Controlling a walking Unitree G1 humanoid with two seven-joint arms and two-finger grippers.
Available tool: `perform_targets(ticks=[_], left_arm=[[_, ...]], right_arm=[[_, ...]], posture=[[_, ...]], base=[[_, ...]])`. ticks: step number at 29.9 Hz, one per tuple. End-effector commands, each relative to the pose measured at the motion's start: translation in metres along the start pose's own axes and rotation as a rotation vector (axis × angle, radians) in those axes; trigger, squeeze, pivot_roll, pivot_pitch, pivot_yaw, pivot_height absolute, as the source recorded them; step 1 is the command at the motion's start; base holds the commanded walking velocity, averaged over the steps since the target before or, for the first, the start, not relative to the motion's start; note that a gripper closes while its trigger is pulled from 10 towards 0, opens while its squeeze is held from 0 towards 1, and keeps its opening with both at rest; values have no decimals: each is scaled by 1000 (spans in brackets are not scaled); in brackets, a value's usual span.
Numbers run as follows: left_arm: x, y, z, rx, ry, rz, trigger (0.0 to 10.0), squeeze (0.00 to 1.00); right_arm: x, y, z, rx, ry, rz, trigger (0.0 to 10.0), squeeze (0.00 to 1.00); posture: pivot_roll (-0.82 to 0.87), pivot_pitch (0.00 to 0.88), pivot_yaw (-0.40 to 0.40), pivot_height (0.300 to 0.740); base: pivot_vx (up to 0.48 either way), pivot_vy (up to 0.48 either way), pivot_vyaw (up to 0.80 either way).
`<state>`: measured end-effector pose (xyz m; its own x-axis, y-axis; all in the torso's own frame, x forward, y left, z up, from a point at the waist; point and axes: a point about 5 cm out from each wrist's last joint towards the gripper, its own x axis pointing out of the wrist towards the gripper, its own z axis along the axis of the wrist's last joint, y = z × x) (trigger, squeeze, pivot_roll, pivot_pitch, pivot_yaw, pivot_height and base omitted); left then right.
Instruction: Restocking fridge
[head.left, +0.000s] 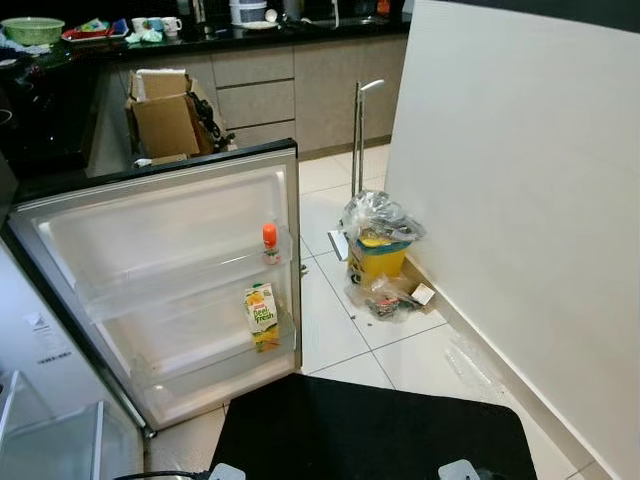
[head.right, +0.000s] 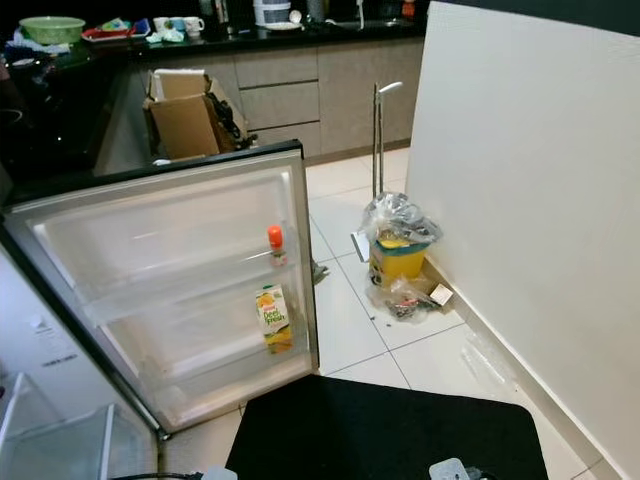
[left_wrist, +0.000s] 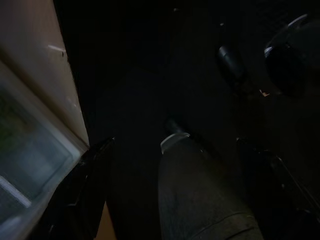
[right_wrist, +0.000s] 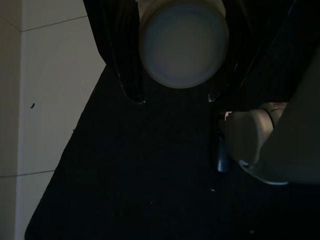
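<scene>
Fridge door (head.left: 150, 260) hangs open ahead-left; juice carton (head.left: 261, 315) on lower door shelf, small bottle (head.left: 270, 243) above. Right gripper (right_wrist: 172, 97) jaws clamp a white tub (right_wrist: 183, 42). Left jaws: cannot tell.

Head views evenly bright and sharp, soft glare on fridge door (head.left: 170, 250), both wrist views very dark, blurred

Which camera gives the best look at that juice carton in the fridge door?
The left eye view: the juice carton stands upright on the lower door shelf, its label facing us. The right eye view shows it about the same size; the wrist views are too dark.
</scene>
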<state>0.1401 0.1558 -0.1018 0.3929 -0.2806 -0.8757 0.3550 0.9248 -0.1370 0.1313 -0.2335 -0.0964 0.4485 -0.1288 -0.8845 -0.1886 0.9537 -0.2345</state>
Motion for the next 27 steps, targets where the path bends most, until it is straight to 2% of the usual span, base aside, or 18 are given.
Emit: perform_targets(ticks=[1, 15, 22, 27], left_arm=[[-2, 2, -10, 4, 32, 12, 10000, 0], [-2, 2, -6, 12, 16, 3, 10000, 0], [-1, 0, -3, -1, 12, -18, 10000, 0], [-1, 0, -5, 3, 18, -19, 10000, 0]], right_arm=[[2, 3, 12, -12, -44, 13, 10000, 0], [2, 4, 15, -18, -55, 20, 10000, 0], [2, 5, 14, -15, -56, 22, 10000, 0], [2, 5, 14, -13, -61, 22, 10000, 0]], posture=[[-157, 0, 37, 740], [-160, 0, 40, 740], [-156, 0, 38, 740], [-158, 0, 39, 740]], base=[[330, 0, 0], [335, 0, 0], [0, 0, 0], [0, -459, 0]])
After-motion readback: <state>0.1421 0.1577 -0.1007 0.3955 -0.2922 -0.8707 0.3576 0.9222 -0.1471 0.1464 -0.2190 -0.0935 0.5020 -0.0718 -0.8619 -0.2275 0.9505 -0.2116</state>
